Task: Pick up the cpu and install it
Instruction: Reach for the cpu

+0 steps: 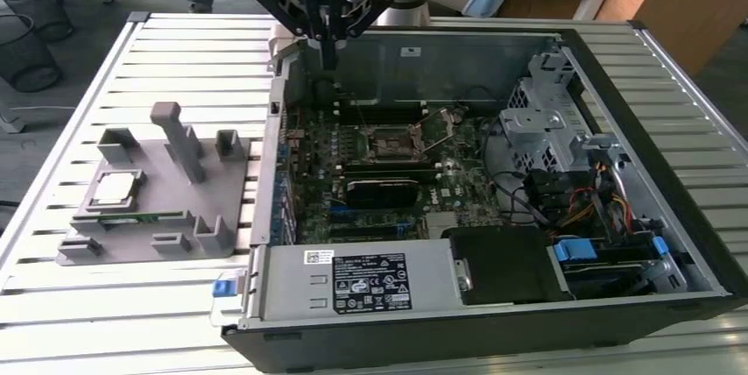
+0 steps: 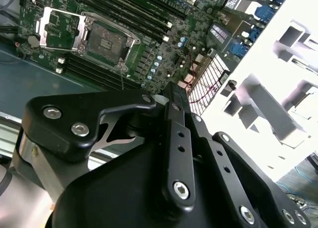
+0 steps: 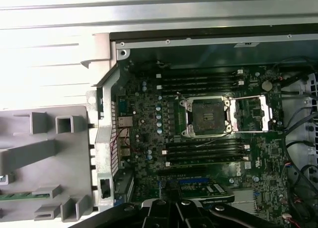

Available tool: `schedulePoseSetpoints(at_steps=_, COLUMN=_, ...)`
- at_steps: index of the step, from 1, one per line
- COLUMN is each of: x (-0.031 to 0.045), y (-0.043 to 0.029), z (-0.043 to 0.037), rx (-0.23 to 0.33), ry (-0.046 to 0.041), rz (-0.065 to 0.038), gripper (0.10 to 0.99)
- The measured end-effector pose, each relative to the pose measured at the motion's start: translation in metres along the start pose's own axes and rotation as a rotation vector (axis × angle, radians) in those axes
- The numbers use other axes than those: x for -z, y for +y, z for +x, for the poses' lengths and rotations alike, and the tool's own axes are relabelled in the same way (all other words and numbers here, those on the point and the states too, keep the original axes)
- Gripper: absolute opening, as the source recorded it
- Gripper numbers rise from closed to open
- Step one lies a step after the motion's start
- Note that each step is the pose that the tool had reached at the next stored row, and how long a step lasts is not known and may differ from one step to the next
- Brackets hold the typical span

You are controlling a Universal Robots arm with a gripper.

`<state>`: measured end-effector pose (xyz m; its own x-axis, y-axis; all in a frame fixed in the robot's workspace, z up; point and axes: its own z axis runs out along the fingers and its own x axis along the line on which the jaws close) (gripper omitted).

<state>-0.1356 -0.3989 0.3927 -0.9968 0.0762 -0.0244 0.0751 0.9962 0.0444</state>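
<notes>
The end effector hangs clenched and empty over the far left corner of the case, its tips a little inside the left wall. The cpu lies flat in a recess of the grey holder on the table, at the exterior view's left and well apart from the end effector. The socket sits open and bare mid-board, with its cover plate swung aside.

The likeliest trouble is at the holder. Tall posts stand just right of the cpu, so a low sideways path from the case would probably strike them. The recess rim hugs the chip, and an off-centre pinch on so thin and smooth a part could tip it or let it slip. At the socket, a tilted or turned chip could damage the exposed contacts.

Room is best from above. The space over the cpu is open, while the case wall stands between holder and board and must be cleared by height. Memory slots flank the socket far and near, and the drive cage crowds the right.
</notes>
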Motion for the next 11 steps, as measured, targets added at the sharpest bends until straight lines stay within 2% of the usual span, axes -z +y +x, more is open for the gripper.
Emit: schedulePoseSetpoints(at_steps=11, x=-0.0009, y=-0.0003, z=0.0029, rx=0.0, ry=0.0008, rz=0.0, gripper=0.106)
